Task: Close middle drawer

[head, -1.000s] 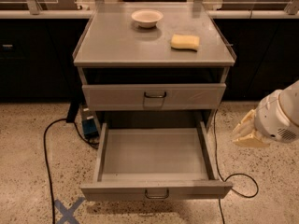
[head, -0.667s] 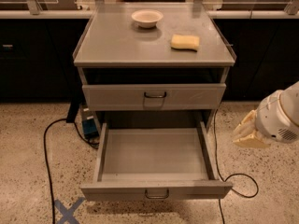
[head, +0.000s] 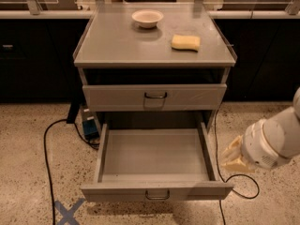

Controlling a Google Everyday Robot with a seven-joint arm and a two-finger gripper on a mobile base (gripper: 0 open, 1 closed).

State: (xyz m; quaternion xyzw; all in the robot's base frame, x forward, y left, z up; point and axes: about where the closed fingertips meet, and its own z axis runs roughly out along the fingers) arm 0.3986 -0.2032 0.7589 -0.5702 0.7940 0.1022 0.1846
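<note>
The middle drawer (head: pixel 154 154) is pulled far out toward the near side of the grey cabinet (head: pixel 117 41), below the taller-fronted drawer (head: pixel 187 96), its tray bare and its low front panel carrying a small loop handle (head: pixel 157 195). The gripper (head: pixel 233 156) hangs just right of the open drawer's right wall, apart from it; I cannot tell whether it is spread or closed. A white bowl (head: pixel 147 18) and a yellow sponge (head: pixel 185 42) sit on the cabinet top.

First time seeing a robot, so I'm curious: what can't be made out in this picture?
Camera view only:
- Gripper, right of the open middle drawer: partly covered by its white wrist; the arm is cut off by the right edge.
- Slot under the cabinet top: lost in shadow.
- Floor beneath the drawer: hidden by the drawer.
</note>
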